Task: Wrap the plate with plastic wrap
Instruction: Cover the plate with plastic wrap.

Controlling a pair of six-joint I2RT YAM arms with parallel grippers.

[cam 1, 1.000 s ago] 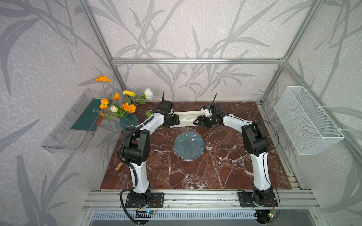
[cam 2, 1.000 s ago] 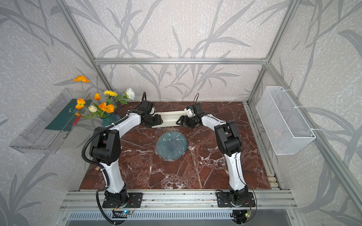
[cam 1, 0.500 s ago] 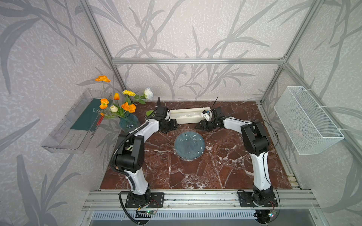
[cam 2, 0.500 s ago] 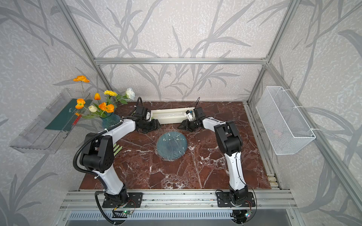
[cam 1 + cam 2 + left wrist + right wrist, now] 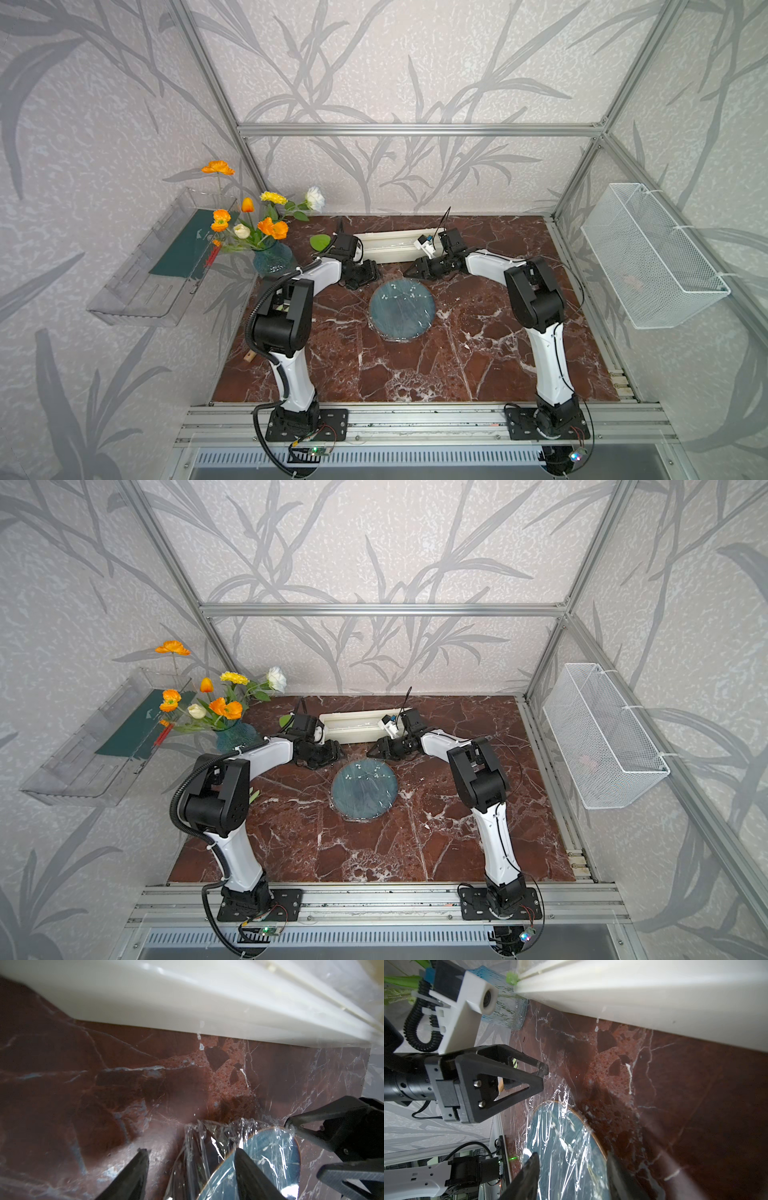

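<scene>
on the marble table (image 5: 415,374), plate (image 5: 402,309) under plastic wrap (image 5: 199,1136), left tool (image 5: 191,1150) and right tool (image 5: 572,1155) both parted

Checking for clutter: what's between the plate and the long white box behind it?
Bare marble tabletop, plus crumpled plastic wrap bunched against the plate; both wrist views show it.

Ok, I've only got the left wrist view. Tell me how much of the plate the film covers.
Observer: In both top views the plastic wrap glints across the whole plate, right to its near rim.
Operator: Now my other arm: say what its fingers bracket.
Observer: In the right wrist view, the right gripper has open jaws framing the wrapped plate's rim; nothing looks pinched.
Operator: Name anything crowding me on the left.
Observer: A blue vase of flowers stands close beside the left arm.
</scene>
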